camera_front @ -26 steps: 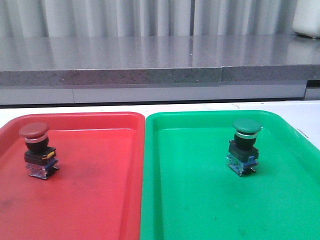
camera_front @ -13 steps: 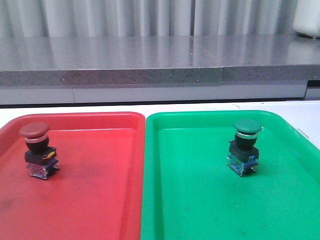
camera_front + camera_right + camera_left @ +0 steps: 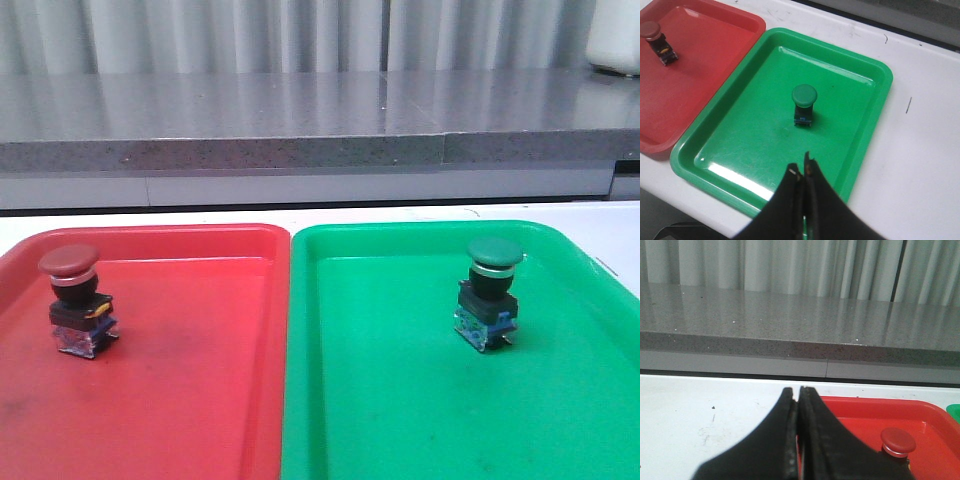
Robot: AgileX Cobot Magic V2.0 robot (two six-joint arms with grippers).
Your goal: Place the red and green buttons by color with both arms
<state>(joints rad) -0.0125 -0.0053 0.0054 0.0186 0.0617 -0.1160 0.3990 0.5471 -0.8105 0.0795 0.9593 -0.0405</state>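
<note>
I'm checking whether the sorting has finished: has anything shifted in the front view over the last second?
Nothing visibly changed. The red-capped push button stands upright in the red plastic tray and the green-capped push button in the green plastic tray, as before.

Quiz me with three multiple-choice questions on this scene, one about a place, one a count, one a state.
1. The dark green mushroom-head push button stands in:
A. the green plastic tray
B. the red plastic tray
C. on the white table

2. Push buttons visible:
A. one
B. two
C. four

3. The left gripper is:
A. wide open
B. holding a button
C. shut, empty

Answers: 1 A, it sits upright on the green tray's floor. 2 B, it and the dull red-capped push button. 3 C, its jaws meet with nothing between.
</note>
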